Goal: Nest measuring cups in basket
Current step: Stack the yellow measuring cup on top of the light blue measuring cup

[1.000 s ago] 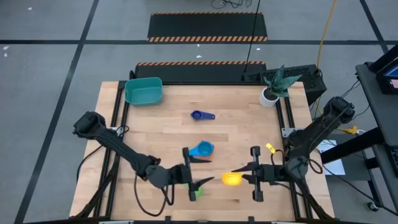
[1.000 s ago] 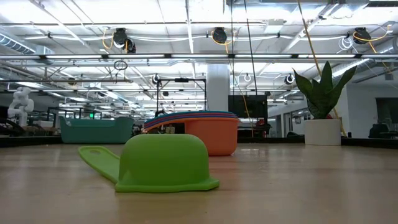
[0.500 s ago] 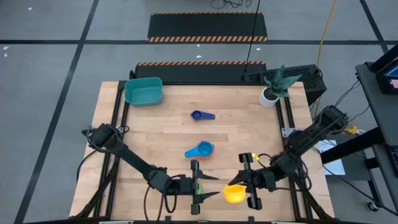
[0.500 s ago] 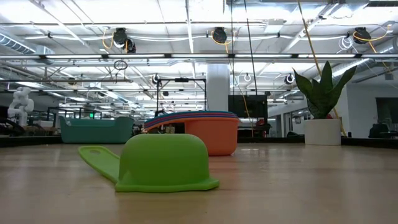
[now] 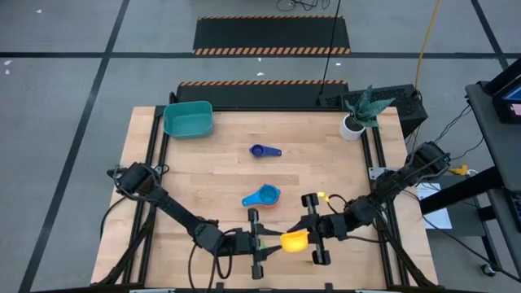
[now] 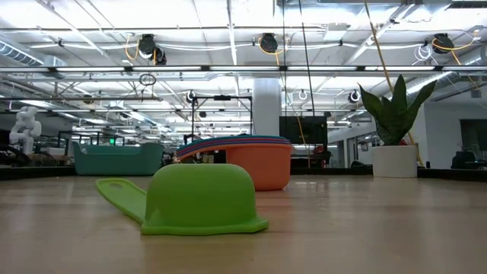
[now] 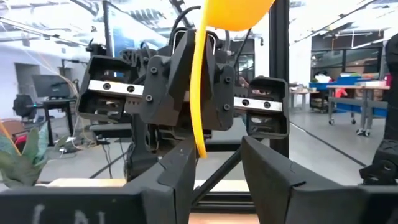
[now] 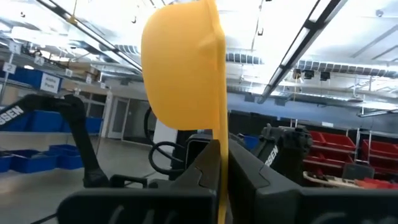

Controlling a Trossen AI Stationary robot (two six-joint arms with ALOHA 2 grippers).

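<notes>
My right gripper is shut on the yellow cup, held near the table's near edge. My left gripper is open and faces it, fingers level, just left of the cup. In the left wrist view the yellow cup hangs edge-on before my open fingers. The green cup lies rim down on the table, below my left gripper. A stack of cups, light blue on top, stands mid-table; in the low view its orange cup shows. The dark blue cup lies farther back. The teal basket stands at the far left. My right gripper pinches the yellow cup's flat handle between its two fingers, level, coming from the table's right. The cup is clear of the table and turned on its side, its bowl beyond the fingertips.
A white pot with a plant stands at the far right corner; it also shows in the low view. Bare wood lies between the dark blue cup and the basket.
My right gripper has carried the yellow cup toward the table's left, first dipping toward the near edge, then up to my left gripper. My left gripper has gone a little toward the near edge and right, over the green cup, which has stayed put.
</notes>
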